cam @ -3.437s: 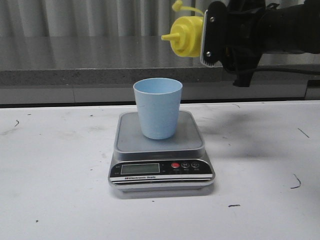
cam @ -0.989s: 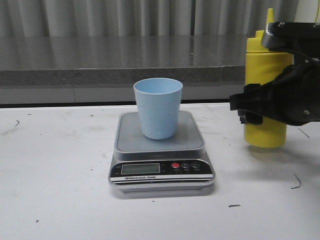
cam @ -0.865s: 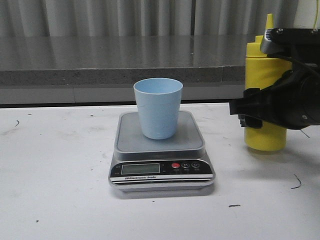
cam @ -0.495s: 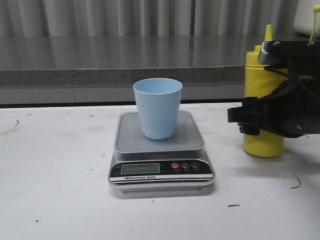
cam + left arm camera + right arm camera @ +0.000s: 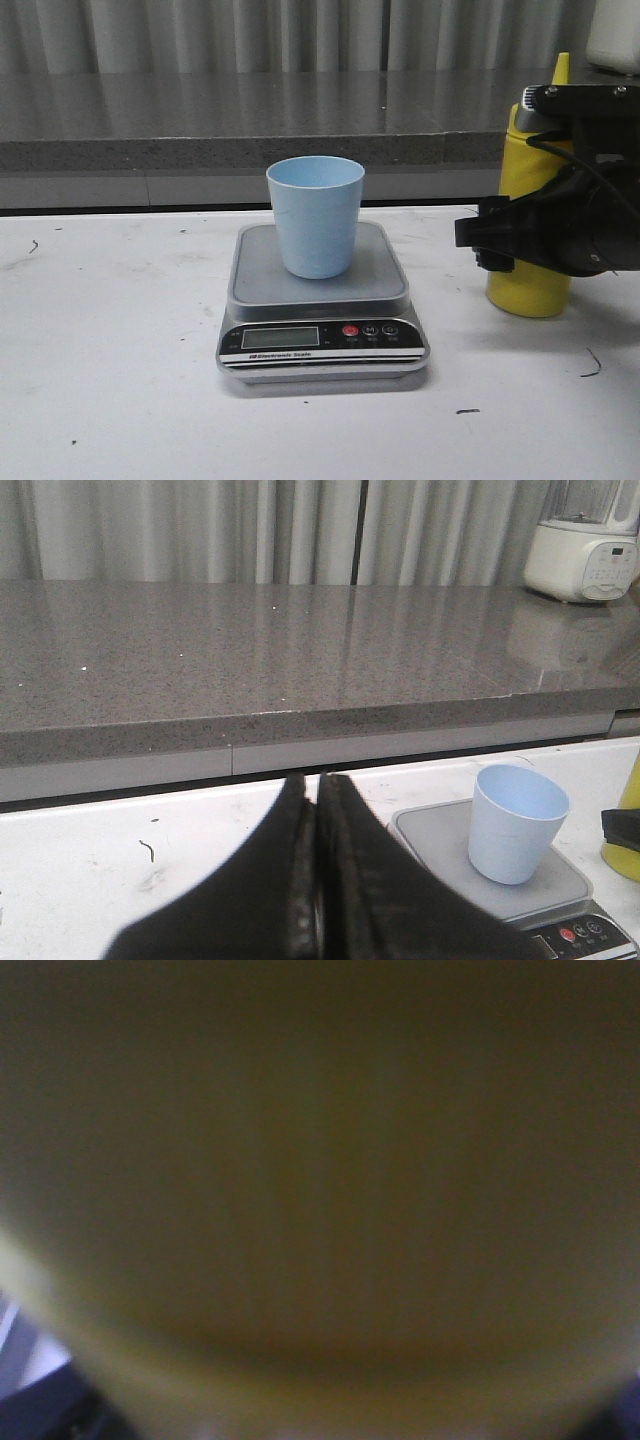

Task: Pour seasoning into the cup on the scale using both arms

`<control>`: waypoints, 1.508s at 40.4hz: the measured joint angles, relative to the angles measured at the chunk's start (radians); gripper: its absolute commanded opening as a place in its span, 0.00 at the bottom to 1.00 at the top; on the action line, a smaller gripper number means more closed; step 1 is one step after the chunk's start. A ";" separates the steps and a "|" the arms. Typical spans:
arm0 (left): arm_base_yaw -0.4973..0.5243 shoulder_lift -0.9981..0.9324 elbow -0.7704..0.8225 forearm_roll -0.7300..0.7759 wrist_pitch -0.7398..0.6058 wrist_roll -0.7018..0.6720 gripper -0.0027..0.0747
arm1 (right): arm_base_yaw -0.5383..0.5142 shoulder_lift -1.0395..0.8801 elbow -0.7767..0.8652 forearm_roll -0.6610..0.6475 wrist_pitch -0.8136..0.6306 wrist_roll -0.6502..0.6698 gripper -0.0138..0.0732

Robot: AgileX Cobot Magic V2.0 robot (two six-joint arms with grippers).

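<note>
With the yellow bottle (image 5: 527, 275) upright on the table right of the scale (image 5: 322, 300) and its blue cup (image 5: 315, 215), the right gripper (image 5: 560, 235), seemingly clasping it, should release straight, without tipping; the left gripper (image 5: 315, 870) is closed, empty.

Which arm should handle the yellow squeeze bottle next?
The right. Its tool is already at the yellow squeeze bottle, standing on the table beside the scale; the bottle fills its wrist view. The left tool is shut, farther from it, beyond the blue cup.
</note>
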 measured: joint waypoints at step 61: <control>0.000 0.000 0.000 0.000 0.000 0.000 0.01 | 0.000 -0.866 0.310 -0.129 0.442 0.039 0.09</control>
